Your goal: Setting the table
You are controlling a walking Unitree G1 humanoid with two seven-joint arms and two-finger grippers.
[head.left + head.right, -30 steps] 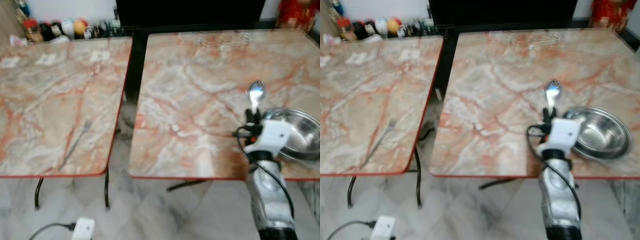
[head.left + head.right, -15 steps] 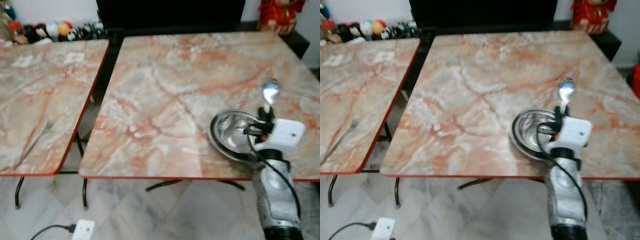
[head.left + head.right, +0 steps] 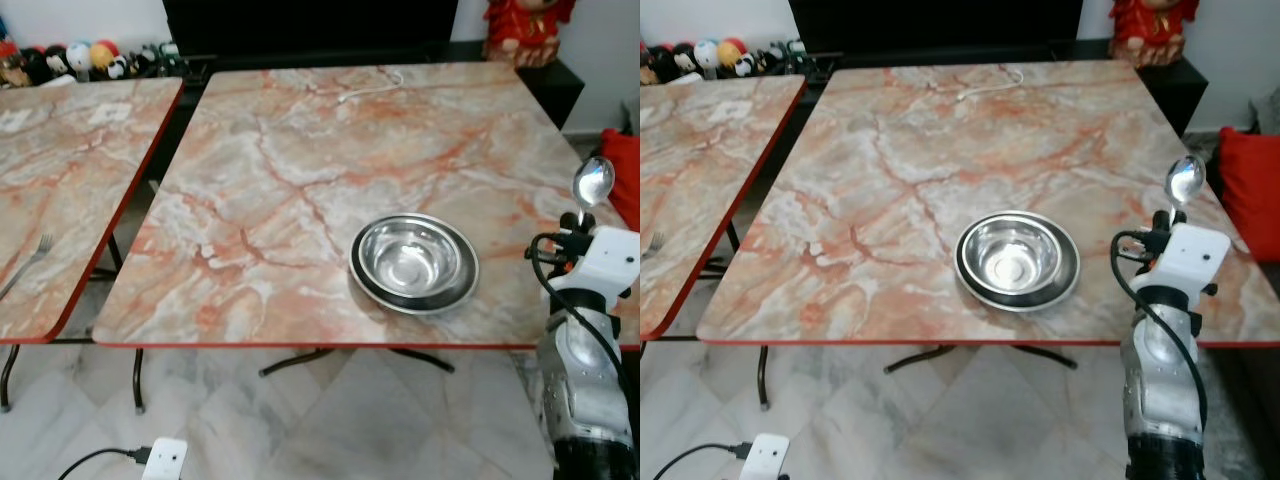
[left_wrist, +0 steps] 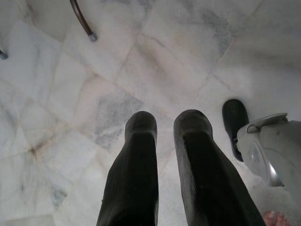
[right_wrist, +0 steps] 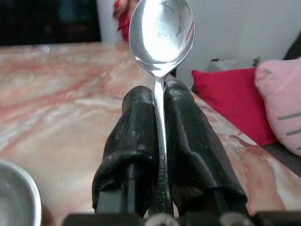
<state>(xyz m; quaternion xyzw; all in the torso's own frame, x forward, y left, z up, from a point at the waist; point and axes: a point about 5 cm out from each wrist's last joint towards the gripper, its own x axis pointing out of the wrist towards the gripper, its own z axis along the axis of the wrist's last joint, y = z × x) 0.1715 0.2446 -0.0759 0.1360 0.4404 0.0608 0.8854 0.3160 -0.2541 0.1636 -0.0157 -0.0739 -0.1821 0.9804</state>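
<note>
Marble-look surface [image 3: 300, 160] with a red edge, and a second one [image 3: 70, 170] off at 9 o'clock carrying a fork [image 3: 30, 262] near its front edge. Row of small toys [image 3: 70, 58] at 11 o'clock, a dark cabinet along the back, red cushion [image 3: 1248, 180] at 3 o'clock. White cable [image 3: 372, 84] lies near the far edge at 12. Nothing sits between the bowl and the spoon.

Steel bowl [image 3: 414, 263] is shiny, round, sitting near the front edge of the main surface. Right tool [image 5: 159, 117] is over the surface's right edge, at 3 o'clock from the bowl, clamped on the spoon [image 5: 161, 33] handle, spoon held roughly level, scoop pointing forward.

Left tool [image 4: 164, 136] hangs over the pale floor tiles, fingers a little apart, holding nothing.
</note>
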